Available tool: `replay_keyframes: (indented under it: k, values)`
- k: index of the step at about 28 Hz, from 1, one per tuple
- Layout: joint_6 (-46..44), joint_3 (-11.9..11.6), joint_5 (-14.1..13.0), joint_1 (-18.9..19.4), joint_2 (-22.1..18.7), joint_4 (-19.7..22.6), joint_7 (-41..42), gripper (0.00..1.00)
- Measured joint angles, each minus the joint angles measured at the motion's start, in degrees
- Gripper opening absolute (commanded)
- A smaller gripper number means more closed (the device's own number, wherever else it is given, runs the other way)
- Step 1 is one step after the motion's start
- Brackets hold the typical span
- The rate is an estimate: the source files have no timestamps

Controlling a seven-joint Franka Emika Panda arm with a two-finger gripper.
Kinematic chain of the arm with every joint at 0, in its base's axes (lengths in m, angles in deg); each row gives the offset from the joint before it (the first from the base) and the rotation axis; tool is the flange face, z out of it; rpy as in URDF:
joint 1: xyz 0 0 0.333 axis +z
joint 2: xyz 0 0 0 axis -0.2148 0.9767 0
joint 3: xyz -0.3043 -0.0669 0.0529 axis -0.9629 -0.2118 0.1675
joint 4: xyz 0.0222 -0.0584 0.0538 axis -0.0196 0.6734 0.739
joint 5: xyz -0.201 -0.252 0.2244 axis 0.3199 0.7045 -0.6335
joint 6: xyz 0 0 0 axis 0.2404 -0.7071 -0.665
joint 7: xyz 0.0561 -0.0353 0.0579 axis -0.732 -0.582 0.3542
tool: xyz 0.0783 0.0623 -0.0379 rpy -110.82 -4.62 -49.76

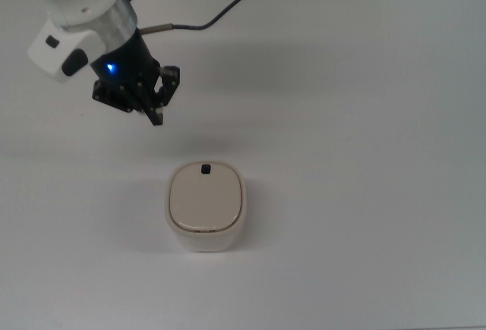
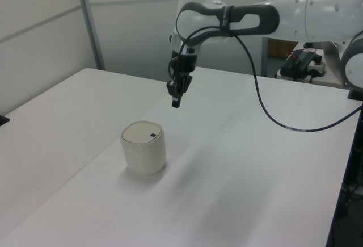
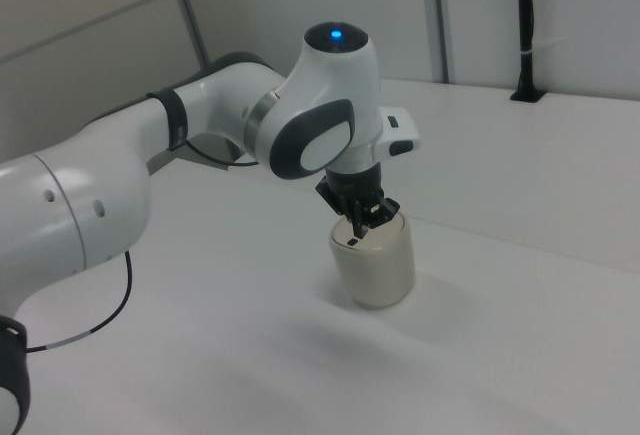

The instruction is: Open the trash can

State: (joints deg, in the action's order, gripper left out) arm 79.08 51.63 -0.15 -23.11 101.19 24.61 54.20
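The trash can point(image 1: 206, 207) is a small cream bin standing on the white table, its lid down flat. Its black push button point(image 1: 206, 168) sits at the lid's far edge in the top view. The can also shows in the left view point(image 2: 143, 149) and the right view point(image 3: 378, 263). My gripper point(image 1: 157, 117) hangs in the air, shut and holding nothing, up and to the top view's left of the button. In the left view the gripper point(image 2: 176, 103) is above and behind the can, not touching it. In the right view the gripper point(image 3: 360, 227) overlaps the lid's edge.
The white table point(image 1: 364, 155) stretches around the can. A black cable point(image 1: 220, 15) trails from the arm across the table's far side. A wall with panels point(image 2: 51, 25) stands behind the table in the left view.
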Motion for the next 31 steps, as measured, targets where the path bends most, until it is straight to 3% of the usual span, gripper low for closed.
replay_keyframes:
  k: [13,31]
  values:
    - [11.91,0.08,-0.35,5.31,7.15,0.18,-0.02,0.00]
    - [16.32,0.06,-0.04,7.34,8.60,0.11,-0.01,0.00]
